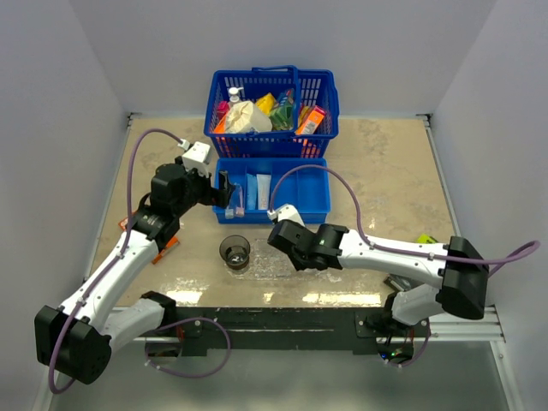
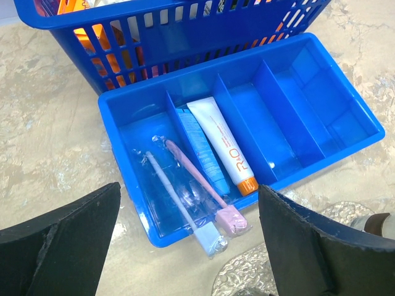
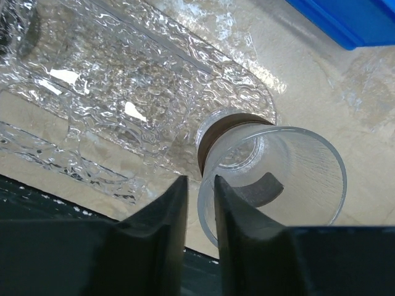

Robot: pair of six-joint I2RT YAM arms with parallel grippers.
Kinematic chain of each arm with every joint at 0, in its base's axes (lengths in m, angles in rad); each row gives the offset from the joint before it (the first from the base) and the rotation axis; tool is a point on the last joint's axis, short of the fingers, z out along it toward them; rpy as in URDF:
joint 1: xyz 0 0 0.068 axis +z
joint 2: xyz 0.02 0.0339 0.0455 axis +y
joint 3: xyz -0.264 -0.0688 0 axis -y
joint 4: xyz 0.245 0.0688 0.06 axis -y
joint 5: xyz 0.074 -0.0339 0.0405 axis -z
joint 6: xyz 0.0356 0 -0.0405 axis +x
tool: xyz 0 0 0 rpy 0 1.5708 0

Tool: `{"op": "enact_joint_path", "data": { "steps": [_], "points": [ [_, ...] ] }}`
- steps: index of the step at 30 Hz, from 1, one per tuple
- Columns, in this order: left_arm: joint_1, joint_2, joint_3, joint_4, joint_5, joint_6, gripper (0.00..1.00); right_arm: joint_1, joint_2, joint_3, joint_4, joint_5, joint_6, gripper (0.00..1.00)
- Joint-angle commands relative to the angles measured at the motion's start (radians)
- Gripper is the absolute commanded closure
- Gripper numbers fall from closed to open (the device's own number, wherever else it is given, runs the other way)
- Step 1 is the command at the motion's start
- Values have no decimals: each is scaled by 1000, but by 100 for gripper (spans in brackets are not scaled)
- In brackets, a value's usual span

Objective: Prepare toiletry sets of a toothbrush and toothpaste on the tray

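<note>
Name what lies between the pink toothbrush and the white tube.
A pale blue tube and the bin's divider wall, shown in the left wrist view.

- Top external: high, behind the arm bases at the near edge. Faces down and toward the far wall. Wide view of the whole tabletop (image 1: 385, 163) and both arms.
- Left wrist: close above the blue bin (image 2: 296, 105), facing down and far. The left gripper (image 2: 188, 188) frames the bottom corners, with the blue basket (image 2: 154, 37) along the far edge.
- Right wrist: very near and low over the tray (image 3: 123, 80) and clear cup (image 3: 308, 166), facing down and right. The right gripper (image 3: 199, 185) is at the bottom.
- Shared: the top view covers what both wrist views see. The wrist views share the tray, a clear cup and the bin, a corner at top right in the right wrist view.
</note>
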Motion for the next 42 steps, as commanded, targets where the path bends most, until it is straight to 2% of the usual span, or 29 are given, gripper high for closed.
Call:
{"op": "enact_joint_path", "data": {
  "steps": [1, 4, 9, 12, 15, 29, 32, 39, 42],
  "points": [
    [-7, 1, 3, 29, 0, -2, 4, 8, -25, 23, -31, 15, 67, 61],
    [-7, 2, 3, 29, 3, -3, 4, 8, -53, 25, -21, 6, 120, 50],
    [-7, -2, 3, 29, 6, -5, 4, 6, -73, 57, -25, 18, 210, 46],
    [-7, -9, 3, 29, 6, -5, 4, -1, -33, 101, -86, 58, 287, 46],
    [-7, -13, 3, 29, 7, -5, 4, -41, -15, 104, -79, 60, 331, 49],
    [-9, -30, 3, 31, 4, -5, 4, -139, 41, 92, -10, 6, 347, 53],
    [-9, -32, 5, 29, 7, -6, 4, -142, 71, 107, -19, 18, 342, 55],
    [-11, -29, 5, 31, 6, -6, 4, -142, 119, 135, -39, 30, 341, 73],
    [-12, -29, 3, 31, 7, -8, 4, -139, 111, 124, -35, 21, 339, 78]
  ]
}}
